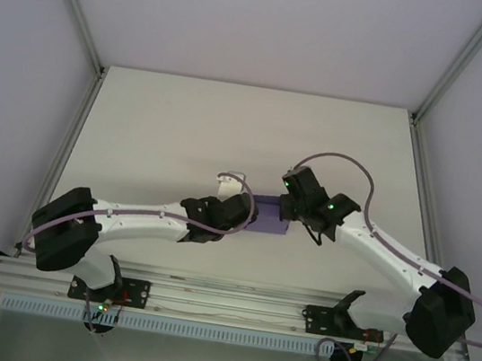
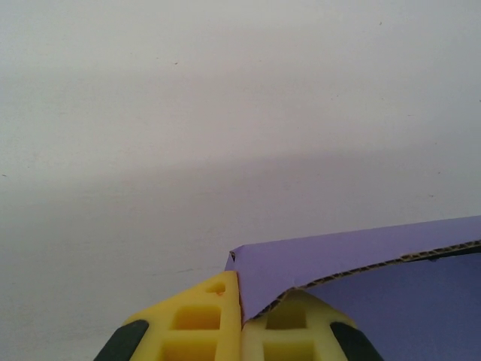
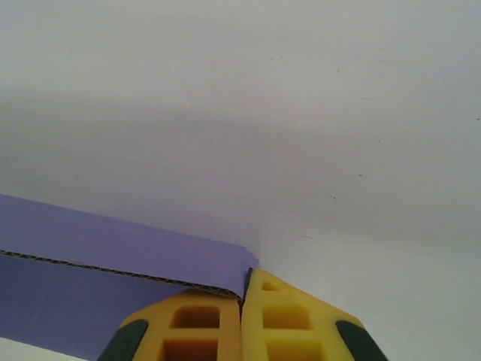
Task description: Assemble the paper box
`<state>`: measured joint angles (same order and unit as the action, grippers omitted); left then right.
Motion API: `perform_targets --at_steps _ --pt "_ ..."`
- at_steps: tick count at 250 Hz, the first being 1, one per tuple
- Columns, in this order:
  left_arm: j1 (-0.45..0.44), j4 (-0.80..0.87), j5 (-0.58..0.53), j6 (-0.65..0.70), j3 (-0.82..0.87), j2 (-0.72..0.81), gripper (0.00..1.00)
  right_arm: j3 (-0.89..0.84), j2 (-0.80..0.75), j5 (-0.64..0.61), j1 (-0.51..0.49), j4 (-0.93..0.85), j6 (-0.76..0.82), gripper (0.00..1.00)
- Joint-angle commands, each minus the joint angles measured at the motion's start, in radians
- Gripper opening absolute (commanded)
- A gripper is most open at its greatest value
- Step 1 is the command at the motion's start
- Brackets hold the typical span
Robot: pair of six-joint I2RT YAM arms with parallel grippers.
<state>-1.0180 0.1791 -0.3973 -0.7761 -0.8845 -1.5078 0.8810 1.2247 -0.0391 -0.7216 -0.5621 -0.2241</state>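
From the near edge of the bench (image 1: 168,124) the two arms reach inward and meet over its middle. The paper box (image 1: 270,214) lies between them, its long axis running left to right. Whether it rests on the bench or is lifted slightly off it, I cannot tell. The left fingers (image 1: 244,210) are at its left end and the right fingers (image 1: 291,208) at its right end, so each arm is already at its own end.

In the left wrist view the left fingers (image 2: 199,320) are pressed together with the corner of a purple wall of the paper box (image 2: 361,256) nipped between them. The wall runs off to their right, its corrugated cut edge showing. In the right wrist view it is mirrored. The right fingers (image 3: 289,323) pinch a corner of the paper box (image 3: 113,241), and the wall runs off to their left.

It looks like the same long wall is held at both ends. The coming move therefore turns on the card stretching straight along the line between the two grips. Any fold or tuck calls for both arms to move together, or the thin wall may twist or buckle.

Beyond the wall, bare bench stretches away
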Motion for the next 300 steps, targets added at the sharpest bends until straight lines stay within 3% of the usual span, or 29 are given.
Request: perform_targets --at_steps 1,27,73,130,163,242,300 --pt "-0.012 0.162 0.116 -0.016 0.046 -0.063 0.00 -0.118 -0.038 0.067 -0.022 0.103 0.016 0.00" --pt "-0.014 0.145 0.120 -0.021 0.062 -0.060 0.00 -0.233 -0.095 0.059 -0.033 0.221 0.002 0.00" --pt "-0.014 0.143 0.129 -0.022 0.066 -0.063 0.00 -0.309 -0.149 0.059 -0.061 0.264 -0.084 0.00" --pt "-0.013 0.149 0.117 -0.035 0.073 -0.069 0.00 -0.317 -0.203 0.044 -0.077 0.176 -0.166 0.00" --pt "-0.013 0.152 0.109 -0.041 0.070 -0.074 0.00 -0.382 -0.283 0.059 -0.101 0.211 -0.164 0.00" --pt "-0.014 0.157 0.124 -0.028 0.083 -0.081 0.00 -0.705 -0.455 0.020 -0.129 0.590 -0.111 0.00" --pt "-0.014 0.168 0.132 -0.018 0.066 -0.094 0.00 -0.658 -0.486 0.000 -0.162 0.443 -0.068 0.00"
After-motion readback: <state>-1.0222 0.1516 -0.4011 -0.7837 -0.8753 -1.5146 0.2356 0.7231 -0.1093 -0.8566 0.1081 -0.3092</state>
